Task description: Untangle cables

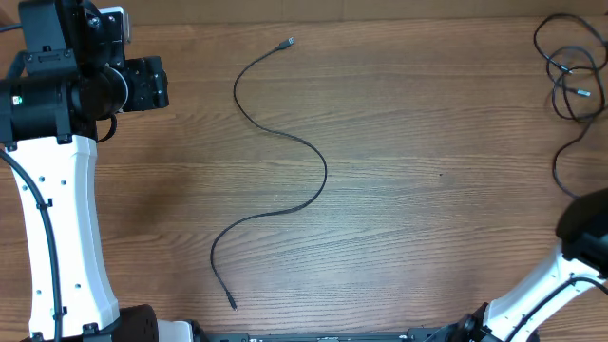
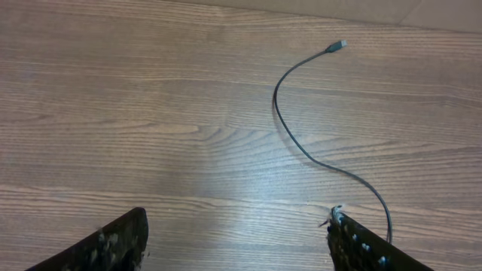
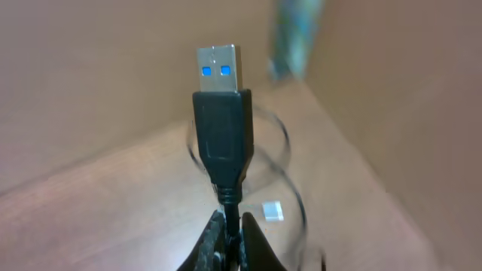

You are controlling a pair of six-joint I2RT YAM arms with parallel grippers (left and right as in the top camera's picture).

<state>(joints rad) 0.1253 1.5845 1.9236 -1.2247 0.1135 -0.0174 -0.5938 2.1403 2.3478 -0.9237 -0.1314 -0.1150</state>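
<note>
**Cables.** One separated cable (image 1: 325, 174) lies alone in a loose S across the centre of the overhead frame. Its small plug (image 1: 290, 43) is at the upper end, and it crosses nothing. The tangled cables (image 1: 568, 71) sit in the upper right corner as overlapping loops, with at least two light-tipped connectors among them. The wooden table (image 1: 427, 247) carries both groups, which lie well apart.

**Left gripper** (image 2: 237, 220). The fingers are spread wide and hold nothing. It hangs over bare wood in the upper left of the overhead frame. In its wrist view the separated cable runs past the right-hand finger.

**Right gripper** (image 3: 232, 239). It is closed narrow on a USB-A cable (image 3: 221, 128). The fingers pinch the cord just under the plug body, and the blue-insert tip stands upright. The background is blurred. The loops behind the plug are probably the tangle, and a small pale object at lower centre may be another connector.

**Handling assessment.**
- The cords look thin, light and limp. They should trail and drag neighbouring loops rather than keep their shape.
- The jacket is probably smooth, so a pinch on bare cord may slide.
- The moulded plug body is the stiffest part. The strain relief just below it offers the surest purchase, as the present hold shows.
- A pull should be slow and run along the cord's path. A snagged loop would tighten the knot or haul the whole bundle across the wood.
</note>
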